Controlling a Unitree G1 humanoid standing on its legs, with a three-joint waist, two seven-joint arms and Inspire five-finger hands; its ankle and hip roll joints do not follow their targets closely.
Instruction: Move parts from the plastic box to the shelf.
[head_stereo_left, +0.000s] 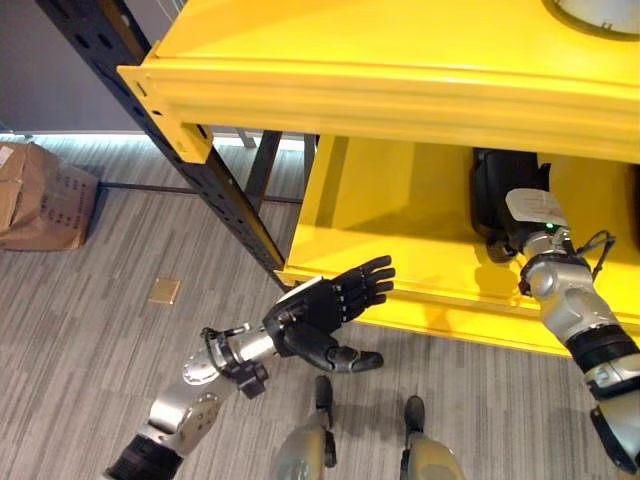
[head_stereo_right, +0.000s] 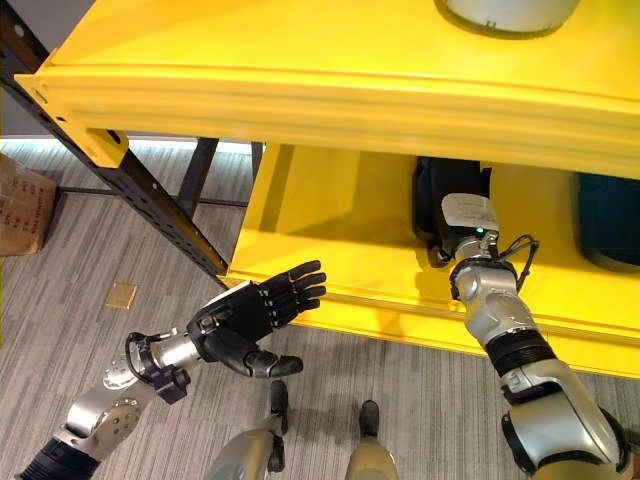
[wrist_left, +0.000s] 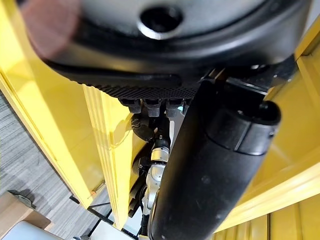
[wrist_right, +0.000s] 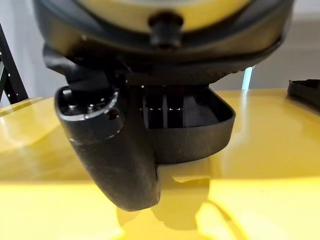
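We see a black moulded part lying on the lower deck of the yellow shelf, well inside the bay, with the right hand reaching in over it. In the right wrist view the part shows as a shallow, tray-like piece resting flat on the glossy deck, just past the thumb and fingers; the fingers sit at or on the part's near side, and we cannot tell whether they grip it or merely rest against it. The left hand hangs in front of the shelf's lower edge, fingers straight and spread, thumb out, holding nothing. We judge that this part has reached its place and that what is left is to draw the right arm out and go back for more. Another dark part lies further along the same deck, apart from the first, and a pale round object stands on the upper deck. The shelf hangs on a dark perforated upright. The floor is grey striped carpet, with a brown cardboard box and a small tan square on it.
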